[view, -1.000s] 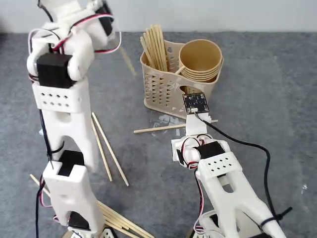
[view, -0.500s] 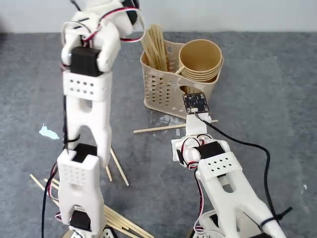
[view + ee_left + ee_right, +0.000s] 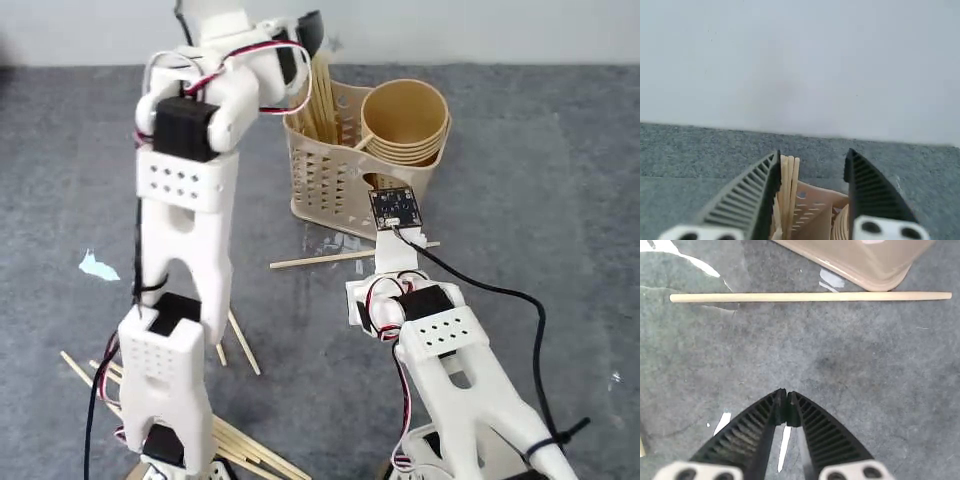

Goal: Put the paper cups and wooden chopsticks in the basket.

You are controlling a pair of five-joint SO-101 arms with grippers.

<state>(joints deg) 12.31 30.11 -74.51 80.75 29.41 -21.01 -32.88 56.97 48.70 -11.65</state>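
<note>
Several loose chopsticks lie on the grey bench beside the left arm's base. Further on, the right hand, closed tight on nothing, sits low over the bench just short of a single chopstick, which lies flat right in front of the basket. The basket holds a stack of paper cups and a bundle of upright chopsticks. Above that bundle hangs the left hand, spread wide and holding nothing.
</note>
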